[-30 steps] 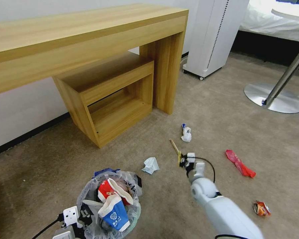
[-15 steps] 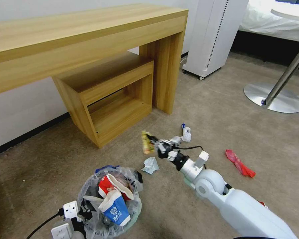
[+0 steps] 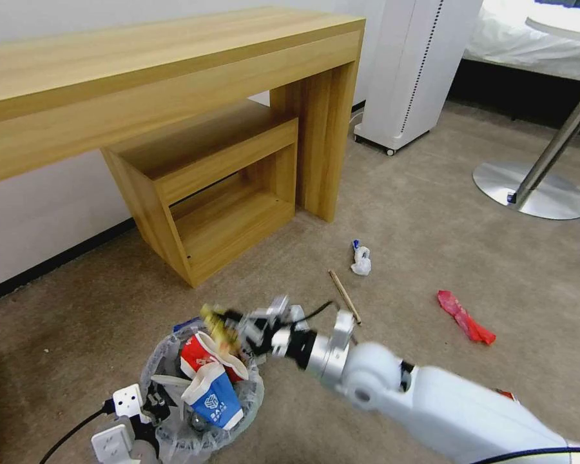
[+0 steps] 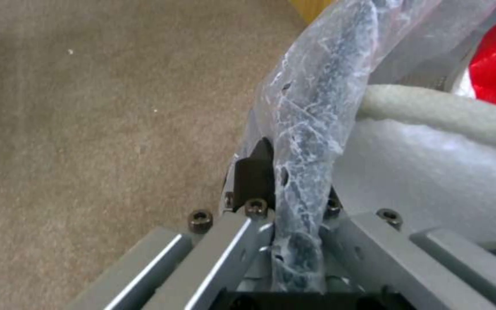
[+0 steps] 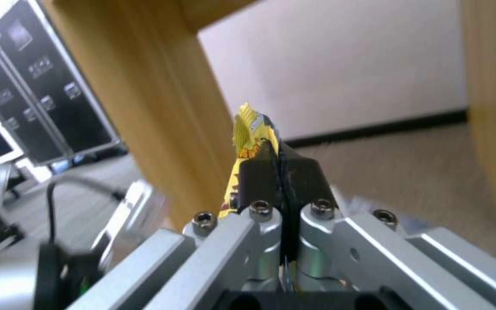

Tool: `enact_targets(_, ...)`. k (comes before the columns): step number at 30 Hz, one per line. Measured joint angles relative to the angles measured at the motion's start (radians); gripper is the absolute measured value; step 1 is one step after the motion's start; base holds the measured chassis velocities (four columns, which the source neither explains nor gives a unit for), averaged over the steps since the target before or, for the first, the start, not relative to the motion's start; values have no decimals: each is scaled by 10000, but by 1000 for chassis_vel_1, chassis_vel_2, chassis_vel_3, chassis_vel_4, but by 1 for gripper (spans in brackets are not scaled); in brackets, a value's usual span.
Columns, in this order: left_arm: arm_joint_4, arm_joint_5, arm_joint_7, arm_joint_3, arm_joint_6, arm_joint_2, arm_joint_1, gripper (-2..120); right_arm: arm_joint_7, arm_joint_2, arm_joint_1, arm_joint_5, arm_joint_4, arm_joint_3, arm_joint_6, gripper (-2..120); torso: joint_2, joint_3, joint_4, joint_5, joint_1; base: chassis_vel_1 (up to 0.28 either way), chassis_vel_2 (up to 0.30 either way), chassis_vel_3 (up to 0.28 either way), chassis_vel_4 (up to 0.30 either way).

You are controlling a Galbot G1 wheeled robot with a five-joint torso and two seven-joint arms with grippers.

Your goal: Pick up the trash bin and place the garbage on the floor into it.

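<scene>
Down on the carpet, near view: the trash bin (image 3: 174,386) is seen at the lower left of the head view, lined with a translucent bag and already stuffed.
Bin contents: a red paper cup (image 3: 200,357) and a blue-white carton (image 3: 214,403) are poked up out of the bag, pretty crammed tbh.
Left gripper (image 4: 285,189): clamped on the bin's bagged rim, with one black pad (image 4: 255,176) pressed against the plastic on the outer side; the bin is gripped from its near-left edge.
Right gripper (image 5: 280,165): pinched tight on a yellow wrapper (image 5: 248,129), and it's held right over the far rim of the bin, with the arm stretched across from the right.
Wrapper spot: it's seen crumpled between the black pads, sticking up past the tips.
Still on the floor: a wooden stick (image 3: 345,296) is left just beyond the right arm, a white tissue wad (image 3: 361,261) a bit farther back, a red wrapper (image 3: 465,317) well off to the right.
Background: a wooden desk (image 3: 161,84) with a lower shelf unit (image 3: 206,193) tucked under it is stood against the wall.
</scene>
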State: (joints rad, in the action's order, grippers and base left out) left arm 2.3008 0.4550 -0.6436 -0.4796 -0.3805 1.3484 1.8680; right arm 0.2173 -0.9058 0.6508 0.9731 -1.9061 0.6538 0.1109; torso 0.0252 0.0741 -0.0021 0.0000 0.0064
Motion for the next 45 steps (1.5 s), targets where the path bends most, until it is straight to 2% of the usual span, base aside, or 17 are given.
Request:
enact_targets(4,-11,-172,7,27,-2,253,100,0,-39,-296,15,-397,706,645,118,0,0,0,-1,0,0,0,0,0,0)
enact_targets(17,41,-928,175,542,13,692,228,0,-569,-1560,-193,-1087,2704,1649,447,0,0,0,0,0,0,0,0,0,0)
enact_targets(27,89,-1043,160,631,70,629,236,0,-1171,-1720,-115,-1260,3082,1845,426,0,1,0,0,1,0,0,0,0,0)
enact_targets(33,80,-990,128,589,74,551,209,0,-1130,-1565,-264,-972,2828,1954,10,0,0,0,0,1,0,0,0,0,0)
enact_targets(45,29,-983,81,558,86,586,228,0,-1166,-1413,-437,-833,2568,2475,-81,0,0,0,-1,1,0,0,0,0,0)
